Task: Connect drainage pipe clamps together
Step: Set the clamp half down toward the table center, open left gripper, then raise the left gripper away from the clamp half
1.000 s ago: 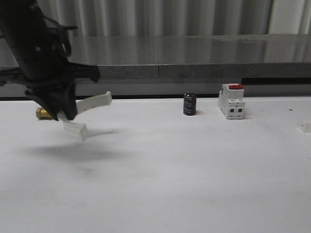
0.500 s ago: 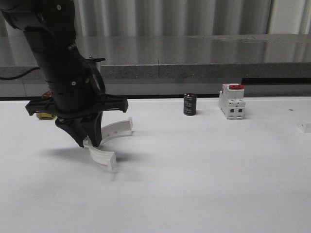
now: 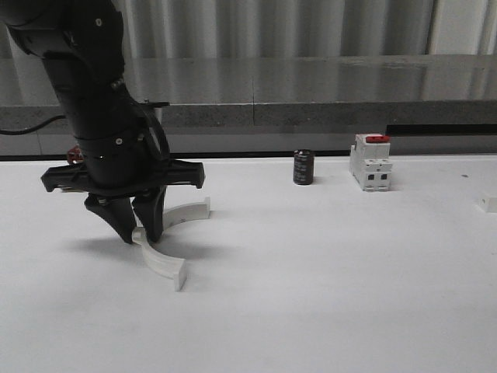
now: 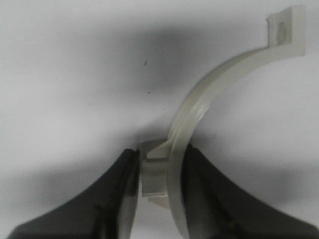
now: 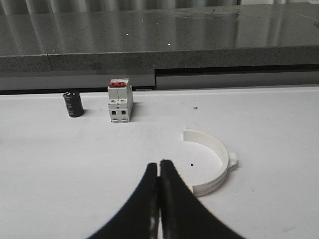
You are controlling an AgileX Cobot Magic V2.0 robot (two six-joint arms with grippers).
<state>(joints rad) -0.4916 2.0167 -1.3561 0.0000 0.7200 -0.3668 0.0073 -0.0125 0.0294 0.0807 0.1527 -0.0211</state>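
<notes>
My left gripper (image 3: 138, 233) is down at the table's left side, opening around the middle of one white half-ring drainage pipe clamp (image 3: 165, 264). The clamp's two tabbed ends stick out to the right of the fingers and lie at table level. In the left wrist view the clamp (image 4: 197, 107) curves away from the left gripper (image 4: 159, 154), its band and a small tab between the opening pads. The second clamp (image 5: 209, 186) lies flat on the table, just right of my right gripper (image 5: 159, 163), which is shut and empty.
A black cylinder (image 3: 303, 167) and a white switch block with a red top (image 3: 370, 162) stand at the back of the white table, in front of a grey ledge (image 3: 311, 85). A small white piece (image 3: 488, 203) shows at the right edge.
The left arm has swung from the far left toward the table's middle and come down, so its clamp has gone from hanging in the air to table level.
</notes>
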